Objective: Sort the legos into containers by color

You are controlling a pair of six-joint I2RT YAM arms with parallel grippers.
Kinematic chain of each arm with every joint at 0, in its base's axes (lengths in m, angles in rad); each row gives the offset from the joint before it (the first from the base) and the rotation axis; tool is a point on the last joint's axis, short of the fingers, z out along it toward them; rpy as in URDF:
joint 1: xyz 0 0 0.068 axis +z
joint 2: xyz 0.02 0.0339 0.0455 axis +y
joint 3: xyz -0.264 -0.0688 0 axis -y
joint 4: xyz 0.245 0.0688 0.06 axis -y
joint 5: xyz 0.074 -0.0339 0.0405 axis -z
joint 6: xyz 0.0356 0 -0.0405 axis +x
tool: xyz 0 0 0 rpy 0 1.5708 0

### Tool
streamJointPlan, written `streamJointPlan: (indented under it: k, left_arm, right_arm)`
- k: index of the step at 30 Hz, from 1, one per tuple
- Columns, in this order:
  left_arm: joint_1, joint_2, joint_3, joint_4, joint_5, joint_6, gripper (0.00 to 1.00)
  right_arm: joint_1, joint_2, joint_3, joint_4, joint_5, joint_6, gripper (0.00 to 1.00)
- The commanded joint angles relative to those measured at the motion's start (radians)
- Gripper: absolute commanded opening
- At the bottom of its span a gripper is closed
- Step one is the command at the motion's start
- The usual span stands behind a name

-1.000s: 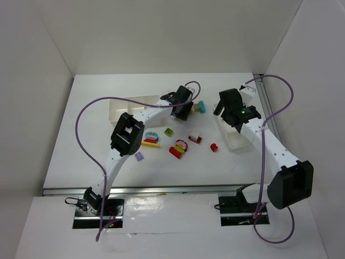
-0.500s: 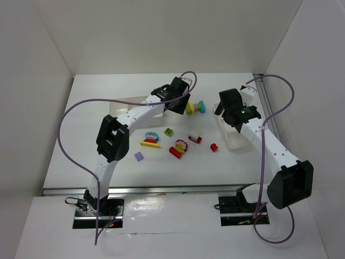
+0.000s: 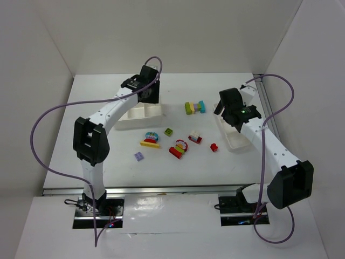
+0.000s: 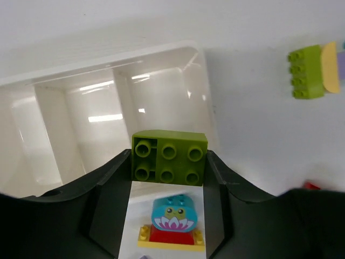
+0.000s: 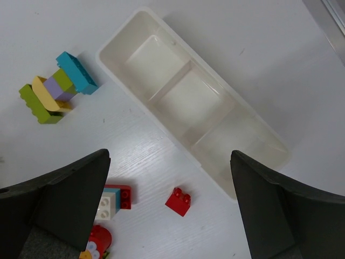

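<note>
Left gripper point(image 4: 170, 162) is clamping 1 lime green brick point(image 4: 169, 145) at the 3-compartment tray point(image 4: 108, 59), probably for release there; right gripper point(image 5: 170, 162) is hovering wide open over the narrow tray point(image 5: 121, 32).

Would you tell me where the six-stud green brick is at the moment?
In the left wrist view, the six-stud green brick is gripped in the left end effector, at the right end of the wide tray.

A white table point(image 3: 215, 172) sits between plain white walls point(image 3: 178, 32), evenly lit.
</note>
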Motion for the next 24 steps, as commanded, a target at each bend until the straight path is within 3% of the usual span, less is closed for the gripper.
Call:
streamJointPlan:
  k: [1, 2, 3, 5, 9, 10, 13, 15, 19, 24]
  left_arm:
    - [0.019, 0.042, 0.014, -0.002, 0.027, -0.04, 0.52]
    - [0.019, 0.054, 0.025, -0.002, 0.027, -0.026, 0.65]
    - [0.019, 0.073, 0.048, -0.011, 0.027, -0.014, 0.88]
    - [0.019, 0.082, 0.076, -0.034, 0.039, -0.014, 1.0]
    - [-0.025, 0.023, 0.047, -0.031, 0.018, 0.026, 1.0]
    - [-0.053, -0.01, 0.016, -0.031, 0.018, 0.026, 0.92]
    - [-0.111, -0.053, -0.079, 0.026, 0.06, 0.054, 0.84]
    - [-0.142, -0.062, -0.122, 0.049, 0.079, 0.068, 0.84]
    - [-0.206, -0.031, -0.191, 0.07, 0.076, 0.086, 0.95]
    - [-0.216, 0.016, -0.229, 0.124, 0.102, 0.114, 0.99]
  right_arm:
    - [-0.006, 0.001, 0.046, 0.009, 0.014, 0.007, 1.0]
    - [-0.006, 0.001, 0.046, 0.009, 0.014, 0.007, 1.0]
    - [-0.006, 0.001, 0.046, 0.009, 0.014, 0.007, 1.0]
    - [-0.006, 0.001, 0.046, 0.009, 0.014, -0.002, 1.0]
    - [-0.015, 0.001, 0.046, 0.009, 0.014, -0.002, 1.0]
    - [-0.015, 0.001, 0.046, 0.009, 0.014, -0.002, 1.0]
    - [-0.015, 0.001, 0.037, 0.009, 0.014, -0.002, 1.0]
    - [-0.015, 0.001, 0.037, 0.009, 0.014, -0.002, 1.0]
    - [-0.015, 0.001, 0.026, -0.026, 0.014, -0.03, 1.0]
    - [-0.015, -0.026, -0.029, -0.048, 0.002, -0.051, 1.0]
